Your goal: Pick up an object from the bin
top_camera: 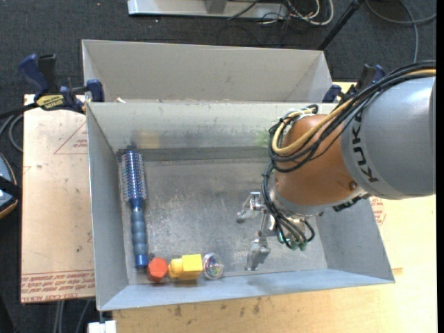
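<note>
Hairbrush, one; three small toys by its handle.

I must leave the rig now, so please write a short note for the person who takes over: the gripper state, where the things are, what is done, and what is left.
Gripper: open, nothing between its fingers, over bare floor in the right half of the bin.
Things: a blue hairbrush lies along the left wall. By the front wall, near its handle end, an orange-red piece, a yellow block and a small clear ball lie side by side.
Done: nothing is picked yet.
Left: move the gripper to one thing, close on it and lift it.
</note>
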Tool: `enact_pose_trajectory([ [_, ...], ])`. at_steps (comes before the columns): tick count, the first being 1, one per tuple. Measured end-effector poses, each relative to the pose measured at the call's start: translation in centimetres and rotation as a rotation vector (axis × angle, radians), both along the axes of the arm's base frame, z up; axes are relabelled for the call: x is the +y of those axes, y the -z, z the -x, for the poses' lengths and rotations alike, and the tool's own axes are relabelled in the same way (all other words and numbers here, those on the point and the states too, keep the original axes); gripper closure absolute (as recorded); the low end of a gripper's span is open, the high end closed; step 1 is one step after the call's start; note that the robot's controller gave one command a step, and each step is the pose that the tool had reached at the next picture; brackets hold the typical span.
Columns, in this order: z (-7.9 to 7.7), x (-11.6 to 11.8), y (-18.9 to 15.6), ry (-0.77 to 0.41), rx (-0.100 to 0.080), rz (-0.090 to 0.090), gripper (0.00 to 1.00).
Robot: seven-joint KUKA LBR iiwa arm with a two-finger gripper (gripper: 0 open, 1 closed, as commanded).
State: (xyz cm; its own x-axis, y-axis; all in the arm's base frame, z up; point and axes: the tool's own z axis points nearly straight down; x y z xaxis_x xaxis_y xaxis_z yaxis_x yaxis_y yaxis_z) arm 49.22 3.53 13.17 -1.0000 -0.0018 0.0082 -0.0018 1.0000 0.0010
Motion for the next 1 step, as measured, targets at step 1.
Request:
enact_pose_trajectory([
  [1, 0.96, 11.57, 2.11, -0.332, -0.009, -0.004, 0.0],
])
